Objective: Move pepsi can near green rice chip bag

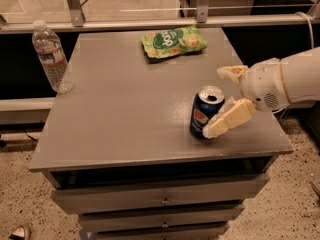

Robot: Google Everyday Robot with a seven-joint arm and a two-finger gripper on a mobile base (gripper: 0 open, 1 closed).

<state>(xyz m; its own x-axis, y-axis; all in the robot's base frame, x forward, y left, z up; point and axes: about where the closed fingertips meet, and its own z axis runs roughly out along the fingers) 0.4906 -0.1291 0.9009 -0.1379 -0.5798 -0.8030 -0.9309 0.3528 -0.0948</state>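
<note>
Blue pepsi can (200, 115) betw. gripper (215, 102) fingers, spread

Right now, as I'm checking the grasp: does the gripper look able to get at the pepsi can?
Probably yes. The gripper sits close beside the pepsi can, fingers open, one in front of it and one behind; nothing on the table stands between.

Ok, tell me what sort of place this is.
Probably a lab or workshop test area: grey drawer cabinet on speckled floor, metal railing behind. The end effector sits open around the pepsi can, front-right.
</note>
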